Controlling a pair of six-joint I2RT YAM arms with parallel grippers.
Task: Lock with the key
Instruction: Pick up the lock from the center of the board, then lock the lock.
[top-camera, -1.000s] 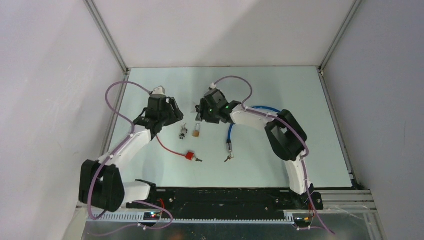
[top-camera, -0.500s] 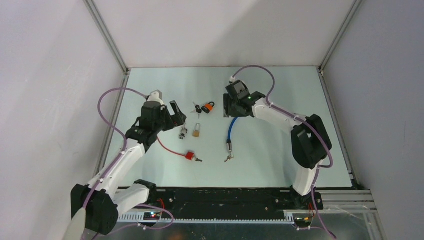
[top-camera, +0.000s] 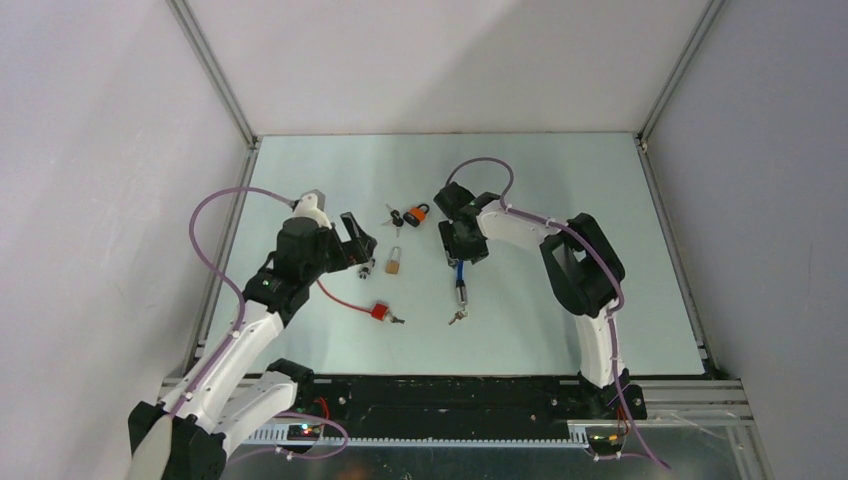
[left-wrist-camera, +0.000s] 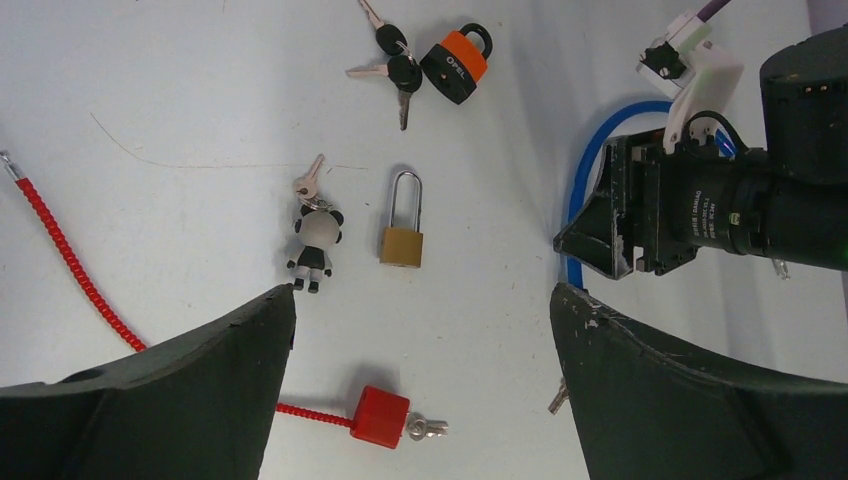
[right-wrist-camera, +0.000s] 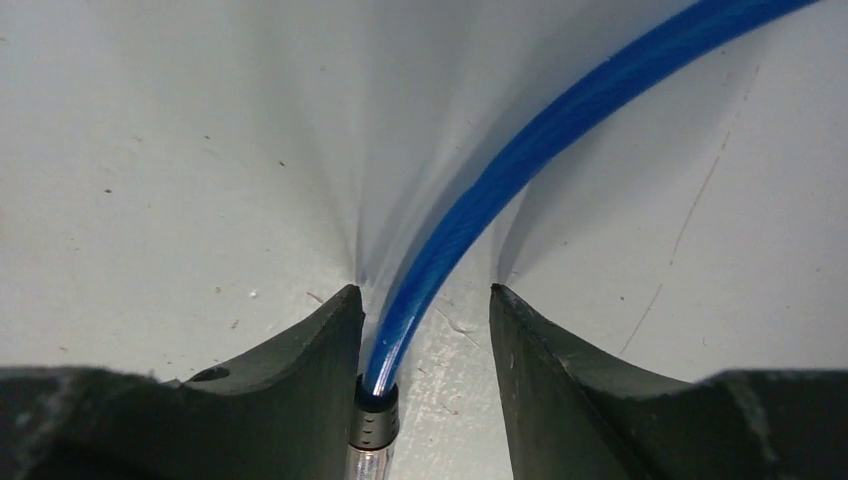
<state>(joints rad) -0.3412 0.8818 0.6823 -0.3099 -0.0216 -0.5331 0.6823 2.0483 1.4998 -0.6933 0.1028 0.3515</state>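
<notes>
- Your right wrist view showed the right gripper (right-wrist-camera: 422, 300) half open astride the blue cable (right-wrist-camera: 520, 150). The cable ran between the fingers, close to one, with a gap beside the other, so nothing was clamped.
- That view also showed the cable's ribbed metal ferrule (right-wrist-camera: 372, 425) just below the fingers.
- From the top view you could see the cable's key (top-camera: 457, 318) at its near end, well short of the gripper.
- Your left wrist view showed the left gripper (left-wrist-camera: 420, 300) spread wide and holding nothing, above the brass padlock (left-wrist-camera: 401, 245).
- That view also made out the panda charm (left-wrist-camera: 317, 248), the orange padlock (left-wrist-camera: 456, 66) with black-headed keys, and the red block lock (left-wrist-camera: 380, 415) on its beaded cord.
- Half a second earlier your right gripper had been farther back, beside the orange padlock. It had since come nearer along the cable.
- The blue cable was smooth and glossy, the table pale and scuffed.
</notes>
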